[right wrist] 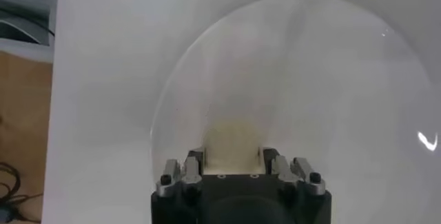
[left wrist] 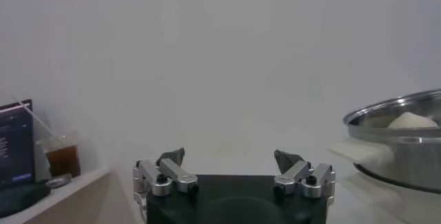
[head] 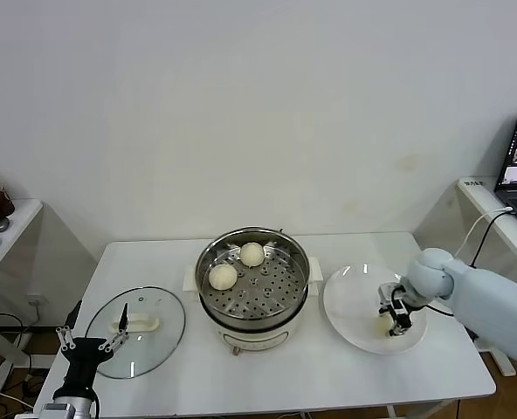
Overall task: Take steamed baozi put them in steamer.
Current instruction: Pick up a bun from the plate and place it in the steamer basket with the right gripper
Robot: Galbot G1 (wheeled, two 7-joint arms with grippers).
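While two steamed baozi (head: pixel 223 276) (head: pixel 252 254) sit on the perforated tray inside the steamer (head: pixel 254 288), which stands mid-table (head: pixel 154 257), the right gripper (head: pixel 396 325) is down on the white plate (head: pixel 350 301) just right of the steamer. Its fingers (right wrist: pixel 195 165) are pinched on a third baozi (right wrist: pixel 234 143), seen btwn them in the right wrist view. Left of the steamer lies a glass lid (head: pixel 149 325) w/ a white handle (head: pixel 136 326). Left gripper (head: pixel 91 342) is parked at the table's front edge, left of the lid, fingers spread wide, holding nothing.
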